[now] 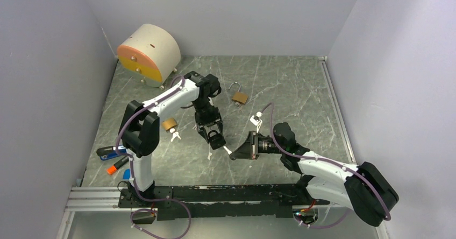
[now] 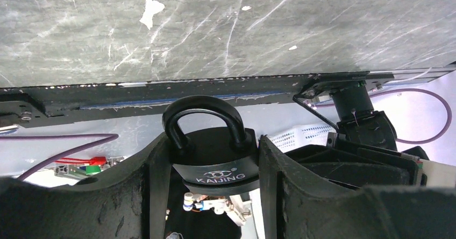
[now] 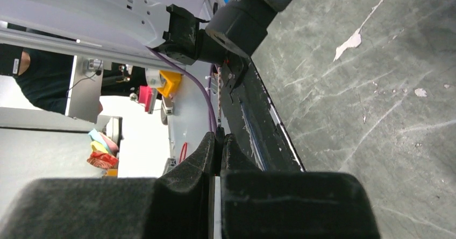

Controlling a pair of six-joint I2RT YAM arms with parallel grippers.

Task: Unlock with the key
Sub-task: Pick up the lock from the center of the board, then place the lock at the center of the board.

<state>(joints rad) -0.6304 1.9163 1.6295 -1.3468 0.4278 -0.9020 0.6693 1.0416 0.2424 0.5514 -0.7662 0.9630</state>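
Left hand: The left hand (image 1: 213,135) is spread about halfway, its two pads clamped on either side of a black round-bodied padlock (image 2: 212,153), which is held clear of the counter.
Padlock: Its black shackle is shut, both legs seated in the body. It sits mid-counter, slightly left of centre.
Right hand: The right hand (image 3: 219,142) has its pads pressed together, pinching a small silver key (image 1: 228,150) whose thin blade sticks out past the fingertips.
Key to lock: In the top view the key's tip sits just beside the padlock on its near-right side. I cannot tell whether it touches the body. The keyhole is hidden in every view.
Counter close by: A loose pale key (image 1: 209,155) lies on the dark green marbled counter (image 1: 301,88), just near of the padlock.
Farther out: A brass padlock with its shackle open (image 1: 240,97) lies to the far side. A second brass padlock (image 1: 169,124) lies to the left, with small keys (image 1: 175,136) beside it. A beige and orange drum (image 1: 148,53) stands in the far-left corner.
Done: Lock and key each appear to be grasped and brought together.
Left: By my judgement, the blade has yet to be lined up, pushed in and turned, and the shackle has yet to pop.
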